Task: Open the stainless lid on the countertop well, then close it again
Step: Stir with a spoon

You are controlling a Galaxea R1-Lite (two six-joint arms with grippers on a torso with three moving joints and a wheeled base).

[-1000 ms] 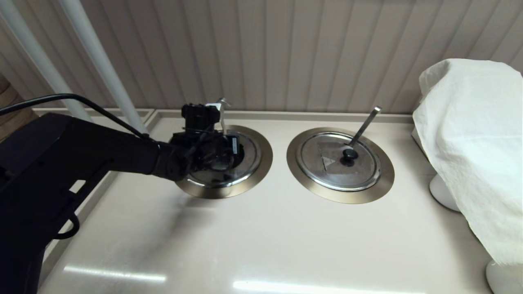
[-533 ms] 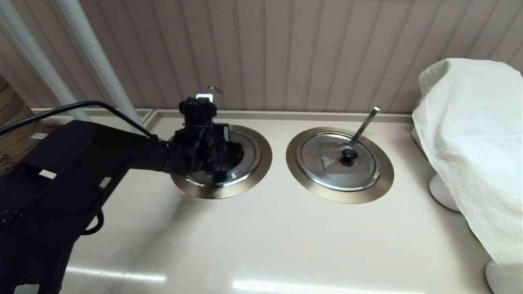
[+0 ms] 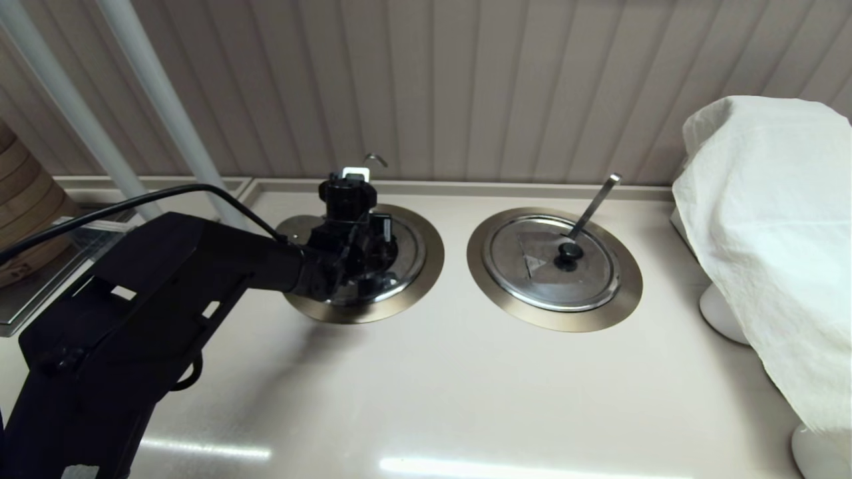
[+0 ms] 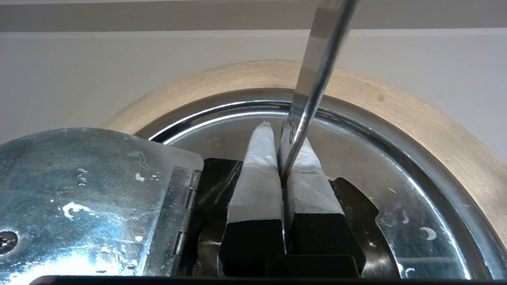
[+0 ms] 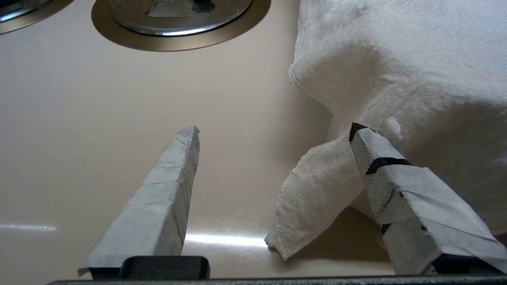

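Observation:
The stainless lid (image 3: 407, 247) lies in the left countertop well, whose bronze-grey flange ring (image 3: 432, 256) shows round it. My left gripper (image 3: 359, 251) hangs over the lid's middle, hiding the knob. In the left wrist view the left gripper (image 4: 282, 136) is shut, with the thin ladle rod (image 4: 313, 75) pinched between its taped fingers. The rod's hook tip (image 3: 376, 158) sticks up behind the wrist. A hinged section of the lid (image 4: 91, 190) sits beside the fingers. My right gripper (image 5: 276, 128) stands open above the bare counter, beside the white cloth.
The twin well (image 3: 632, 279) to the right is covered by its lid (image 3: 532, 266), with a flat ladle handle (image 3: 594, 203). A white cloth (image 3: 772, 233) drapes something at the right edge. White posts (image 3: 160, 106) and a bamboo steamer (image 3: 20, 219) stand at the left.
My left arm has swung its wrist to the right over the left well. The ladle's hook tip moved right with the gripper.

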